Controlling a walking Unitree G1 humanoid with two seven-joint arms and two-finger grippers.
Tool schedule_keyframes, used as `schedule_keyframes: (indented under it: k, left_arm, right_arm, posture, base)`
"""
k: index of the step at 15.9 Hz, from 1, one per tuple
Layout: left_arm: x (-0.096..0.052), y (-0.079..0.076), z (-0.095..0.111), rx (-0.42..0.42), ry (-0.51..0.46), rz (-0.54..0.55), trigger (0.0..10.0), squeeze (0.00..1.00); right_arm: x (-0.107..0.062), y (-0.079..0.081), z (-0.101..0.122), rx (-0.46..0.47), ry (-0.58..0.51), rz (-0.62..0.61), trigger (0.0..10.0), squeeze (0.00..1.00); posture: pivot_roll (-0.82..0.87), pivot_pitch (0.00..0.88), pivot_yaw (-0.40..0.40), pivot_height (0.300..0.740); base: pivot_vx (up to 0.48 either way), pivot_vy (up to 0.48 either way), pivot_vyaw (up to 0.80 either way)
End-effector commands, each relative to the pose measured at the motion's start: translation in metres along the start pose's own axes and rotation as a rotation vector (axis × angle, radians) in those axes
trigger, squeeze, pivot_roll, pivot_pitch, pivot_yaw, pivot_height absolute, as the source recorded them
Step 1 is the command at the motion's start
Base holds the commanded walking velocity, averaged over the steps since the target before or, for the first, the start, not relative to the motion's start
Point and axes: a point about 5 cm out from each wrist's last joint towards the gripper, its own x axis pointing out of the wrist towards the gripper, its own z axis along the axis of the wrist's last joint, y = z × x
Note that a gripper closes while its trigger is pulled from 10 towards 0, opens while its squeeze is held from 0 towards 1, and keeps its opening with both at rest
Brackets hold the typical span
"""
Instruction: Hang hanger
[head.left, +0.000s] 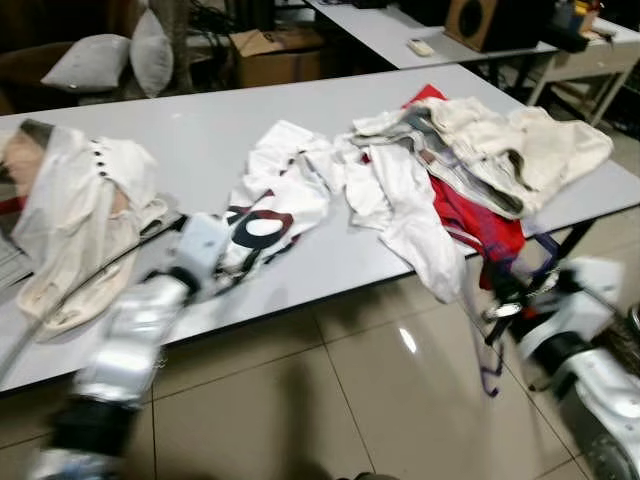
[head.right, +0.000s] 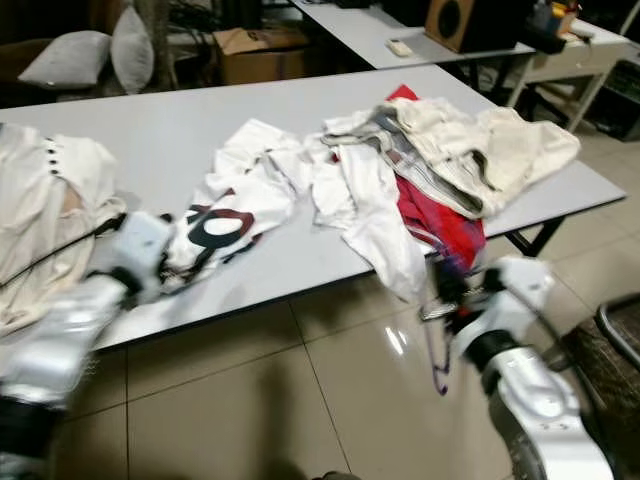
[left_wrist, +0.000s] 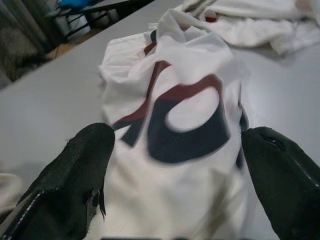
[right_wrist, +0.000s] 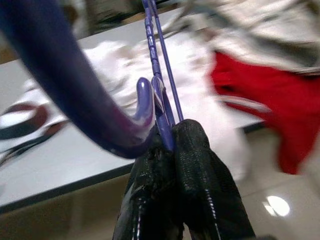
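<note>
Right end effector (right_wrist: 172, 137) grips purple hanger (right_wrist: 75, 85) beside clothes-strewn table (head.left: 200, 130).

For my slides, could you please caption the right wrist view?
Right gripper clamped on a purple hanger beside the clothes-strewn table.

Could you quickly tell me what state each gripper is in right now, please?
Left gripper: open, over the printed white shirt, holding nothing.
Right gripper: shut on the purple hanger.
</note>
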Motion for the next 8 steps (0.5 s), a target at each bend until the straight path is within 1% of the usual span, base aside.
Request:
schedule_keyframes:
  k: [1, 2, 3, 4, 5, 6, 8]
  left_arm:
    - [-0.006, 0.003, 0.007, 0.012, -0.040, -0.041, 10.0, 0.00]
    - [-0.015, 0.006, 0.006, 0.028, -0.032, -0.100, 10.0, 0.00]
    - [-0.018, 0.006, 0.006, 0.037, -0.029, -0.123, 10.0, 0.00]
    - [-0.027, 0.007, 0.003, 0.080, 0.004, -0.210, 10.0, 0.00]
    - [-0.036, 0.010, -0.004, 0.124, 0.060, -0.306, 10.0, 0.00]
    - [-0.036, 0.014, -0.006, 0.150, 0.081, -0.318, 10.0, 0.00]
    - [-0.031, 0.021, -0.008, 0.201, 0.123, -0.334, 10.0, 0.00]
  right_arm:
    - [-0.002, 0.006, 0.006, -0.007, -0.032, 0.048, 10.0, 0.00]
    - [-0.002, 0.009, 0.005, 0.000, -0.025, 0.086, 10.0, 0.00]
    - [-0.002, 0.010, 0.004, 0.001, -0.022, 0.099, 10.0, 0.00]
    - [-0.002, 0.016, 0.003, 0.011, -0.010, 0.157, 10.0, 0.00]
    - [-0.002, 0.023, 0.001, 0.006, 0.000, 0.234, 10.0, 0.00]
    - [-0.001, 0.026, 0.001, 0.002, -0.002, 0.262, 10.0, 0.00]
    - [-0.002, 0.026, 0.002, 0.000, -0.005, 0.274, 10.0, 0.00]
  posture:
    - [-0.11, 0.000, -0.016, 0.740]
    - [-0.10, 0.000, -0.027, 0.740]
    - [-0.09, 0.000, -0.030, 0.740]
    - [-0.07, 0.000, -0.041, 0.740]
    - [-0.07, 0.000, -0.042, 0.740]
    - [-0.06, 0.000, -0.043, 0.740]
    - [-0.07, 0.000, -0.040, 0.740]
  base:
    - [0.000, 0.000, 0.00]
    - [0.000, 0.000, 0.00]
    - [0.000, 0.000, 0.00]
    - [0.000, 0.000, 0.00]
    - [0.000, 0.000, 0.00]
    - [0.000, 0.000, 0.00]
    - [0.000, 0.000, 0.00]
